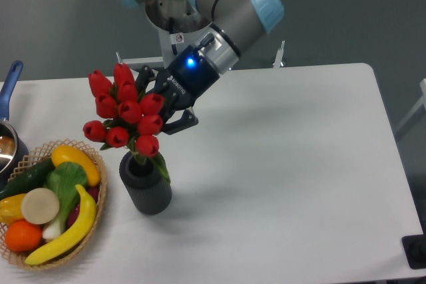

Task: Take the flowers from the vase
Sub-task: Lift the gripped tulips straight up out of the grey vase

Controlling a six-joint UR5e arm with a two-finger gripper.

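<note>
White tabletop (286, 184) fills most of the fixed camera's view, with a grey wall behind it and the arm's pedestal at the far edge.

From the upper middle the UR5e arm (233, 4) slants down to the left, a blue light glowing on its wrist. Its gripper (154, 106) sits behind the flowers (125, 114), the dark fingers (178, 123) closed in on the bunch from the right, pinching it among the stems just behind the red buds.

Those tulip buds are held above the vase (148, 185), slightly to its left and tilted. Green leaves and the lowest bud hang down to the vase's mouth, and the leaf tips overlap its rim; whether the stem ends are still inside cannot be told. The vase stands upright on the near left part of the table.

Just left of the vase, close but apart, lies a round wicker basket (94, 224) holding a banana, an orange, a cucumber, a leafy green and other produce. At the far left edge a pot with a blue handle (9, 83) is partly cut off.
</note>
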